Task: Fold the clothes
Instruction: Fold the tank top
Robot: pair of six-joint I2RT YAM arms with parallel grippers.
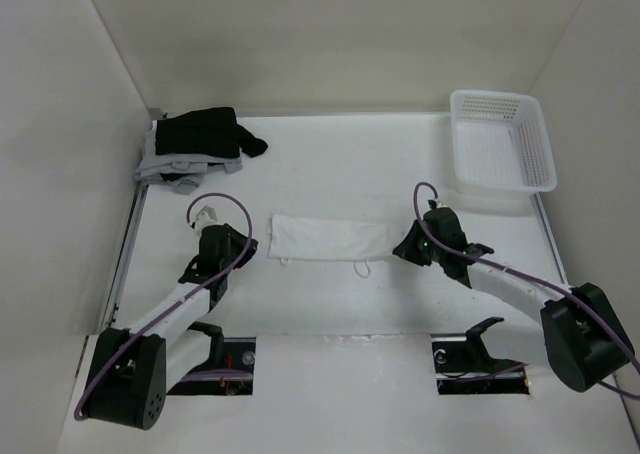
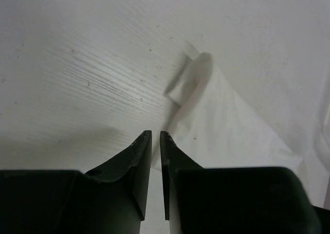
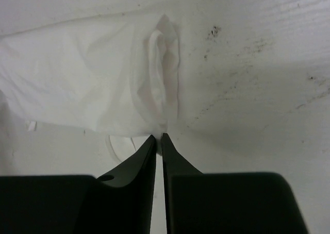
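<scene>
Left gripper (image 2: 155, 134) and right gripper (image 3: 159, 136) sit low at the left and right ends of the clothes (image 1: 325, 239), a white strip lying flat on the surface (image 1: 360, 169). Jaws on both stand a narrow slit apart; no fabric is pinched in the left; whether fabric is pinched in the right cannot be told.

Open table (image 1: 340, 174) between dark clothes pile (image 1: 200, 139) far left and basket (image 1: 500, 139) far right; flat white garment (image 1: 325, 239) fills gap between left arm (image 1: 195, 284) and right arm (image 1: 510, 284).
</scene>
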